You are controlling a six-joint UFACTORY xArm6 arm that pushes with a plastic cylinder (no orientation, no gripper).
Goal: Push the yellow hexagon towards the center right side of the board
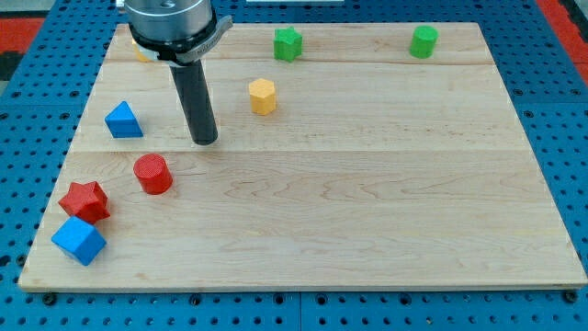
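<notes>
Blue cube (79,241); beyond, upright yellow hexagon (263,96).

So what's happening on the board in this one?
A single arm with a dark rod is working a wooden board of coloured blocks. My tip rests to the view's left of the yellow hexagon and slightly below it, not touching. The hexagon sits in the upper middle, not yet at the center right. The other blocks lie apart from both.

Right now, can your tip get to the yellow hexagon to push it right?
Probably yes. My tip sits below-left of the yellow hexagon, apart from it, with bare board between. The red cylinder and blue triangle lie off that path.
</notes>
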